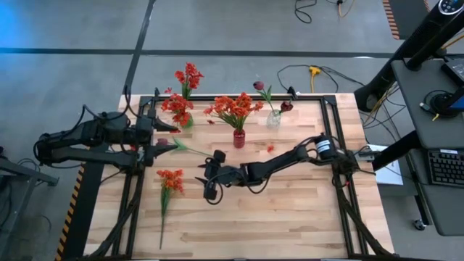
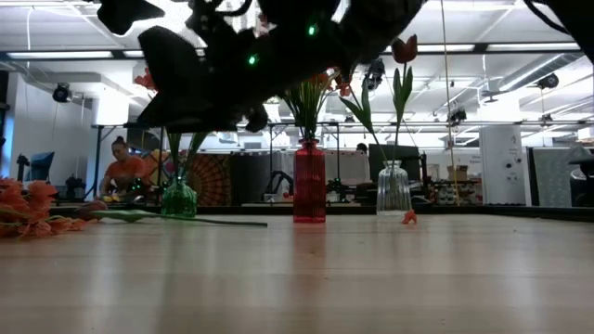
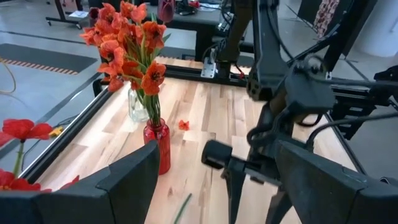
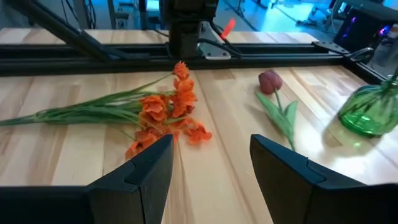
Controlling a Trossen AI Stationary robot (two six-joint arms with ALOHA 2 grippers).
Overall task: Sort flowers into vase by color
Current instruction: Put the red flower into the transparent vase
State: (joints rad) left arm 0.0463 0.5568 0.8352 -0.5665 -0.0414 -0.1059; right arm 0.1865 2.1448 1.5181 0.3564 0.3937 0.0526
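Note:
An orange flower [image 1: 170, 181] [image 4: 168, 115] lies flat on the table, its stalk running toward the near edge. A maroon tulip [image 1: 164, 142] [image 4: 270, 81] lies flat beside the left gripper. The green vase [image 1: 185, 120] [image 4: 370, 112] holds red blooms. Orange-red blooms stand in the red vase [image 1: 238, 138] [image 3: 158, 146]. Maroon tulips stand in the clear vase [image 1: 273, 118] [image 2: 393, 190]. My right gripper [image 1: 206, 179] [image 4: 211, 149] is open and hovers above the table, right of the orange flower. My left gripper [image 1: 154, 138] [image 3: 217, 155] is open at the table's left edge.
Loose orange petals [image 1: 270, 148] [image 2: 408, 217] lie near the red vase. A black frame [image 1: 239, 97] rims the table. Bare wood [image 1: 290, 217] stretches across the near right part. Cables lie on the floor beyond the far edge. A person [image 2: 121, 172] sits in the room behind.

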